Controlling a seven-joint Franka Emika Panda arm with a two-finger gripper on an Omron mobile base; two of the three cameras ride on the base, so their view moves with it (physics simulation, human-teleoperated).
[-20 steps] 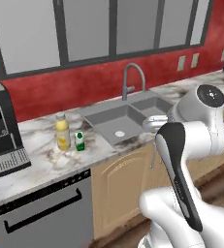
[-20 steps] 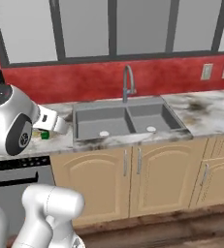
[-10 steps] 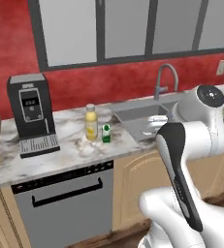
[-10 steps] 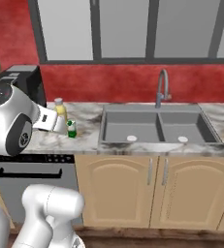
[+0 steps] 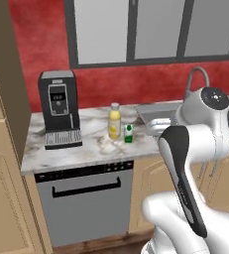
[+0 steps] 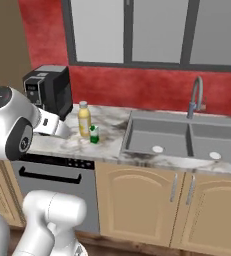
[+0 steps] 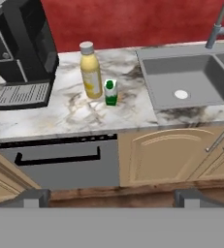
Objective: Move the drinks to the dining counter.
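While the gripper (image 7: 111,196) hangs well back from the worktop, its jaws stand fully apart and hold nothing; only the two dark fingertips (image 7: 33,197) show at the bottom of the hand view, with cabinet fronts and floor between them and the counter edge.

Location of the drinks:
- The yellow bottle (image 7: 90,70) stands upright on the marble worktop (image 7: 74,114), between the coffee machine (image 7: 22,48) and the sink (image 7: 188,80).
- The green-and-white carton (image 7: 111,92) stands upright just beside the bottle, on its sink side and slightly nearer the counter edge. Whether the two touch cannot be told.
- A blue carton cannot be made out at this position.

Governing relation: both containers lie ahead of the hand and across the counter edge, a little toward the coffee machine from the line of the hand. Their long axes are vertical. The carton is the nearer item and partly screens the bottle on the sink side.

Judgement: the approach phase is in hand and no drink is yet collected. The next move calls for a forward reach over the dishwasher (image 7: 60,162), with the jaws straddling one container without knocking the neighbour.
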